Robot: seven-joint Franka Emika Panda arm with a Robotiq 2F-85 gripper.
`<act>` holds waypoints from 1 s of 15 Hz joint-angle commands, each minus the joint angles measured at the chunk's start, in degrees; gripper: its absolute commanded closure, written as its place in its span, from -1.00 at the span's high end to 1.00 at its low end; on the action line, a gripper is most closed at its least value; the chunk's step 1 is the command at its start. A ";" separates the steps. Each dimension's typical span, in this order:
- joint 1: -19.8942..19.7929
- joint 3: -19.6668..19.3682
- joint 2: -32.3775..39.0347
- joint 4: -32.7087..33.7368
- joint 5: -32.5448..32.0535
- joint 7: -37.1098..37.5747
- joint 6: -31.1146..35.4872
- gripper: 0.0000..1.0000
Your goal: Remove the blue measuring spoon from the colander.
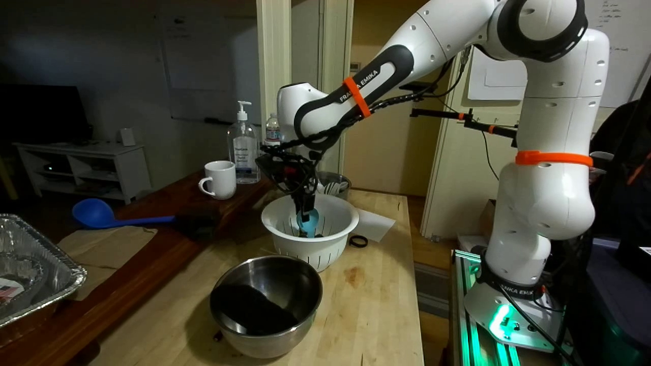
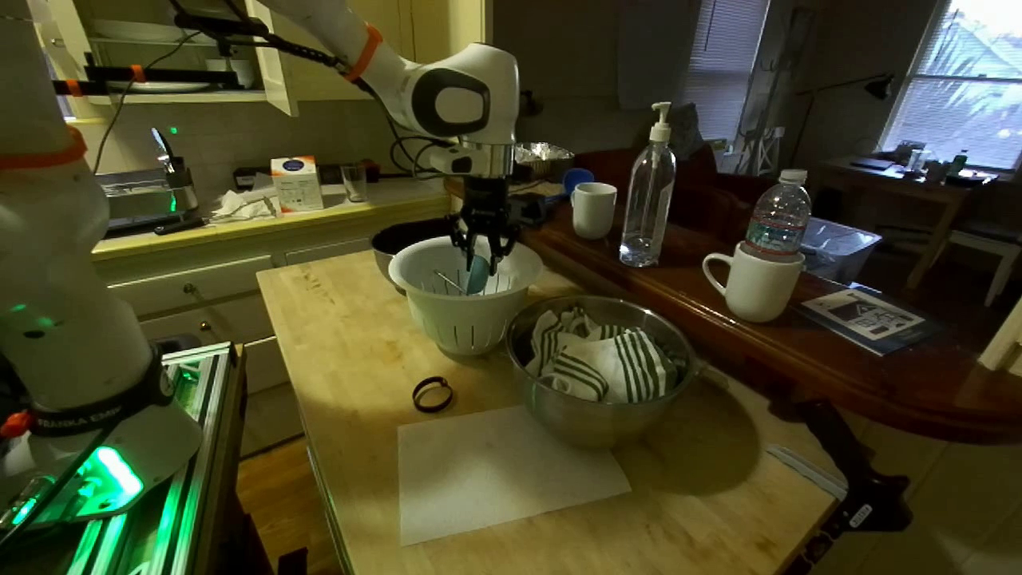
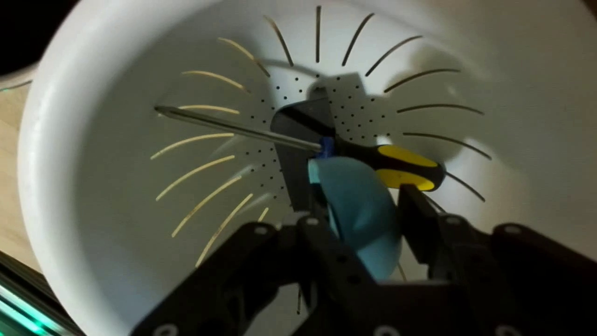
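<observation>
In an exterior view a steel bowl (image 1: pixel 285 340) stood nearest on the counter (image 1: pixel 366 315), with the colander (image 1: pixel 305 249) just behind it. The tool (image 1: pixel 305 212) pointed down into the colander, closing on the spoon (image 1: pixel 311 223) below the rim, and in the wrist view a screwdriver (image 3: pixel 364 153) lay beyond it. Farther back, a mug (image 1: pixel 222 179) stood beside a pump bottle (image 1: pixel 244 152) on a ledge (image 1: pixel 178 195).

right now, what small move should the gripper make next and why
I'd probably close the gripper gently: its jaws stand on either side of the blue measuring spoon, which is inside the colander, and I can't tell whether they grip it firmly enough to lift.
</observation>
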 commanded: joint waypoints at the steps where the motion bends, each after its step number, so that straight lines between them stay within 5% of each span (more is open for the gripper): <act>1: 0.76 0.20 -1.44 -1.84 -1.71 1.75 1.95 -0.75; 4: 0.44 0.17 -3.91 -0.53 -0.13 1.89 -1.22 -1.00; 11: -1.94 0.18 -9.86 6.89 -7.10 6.52 -13.45 -0.94; 15: -3.15 -0.36 -11.60 9.51 -1.55 6.11 -14.03 -0.94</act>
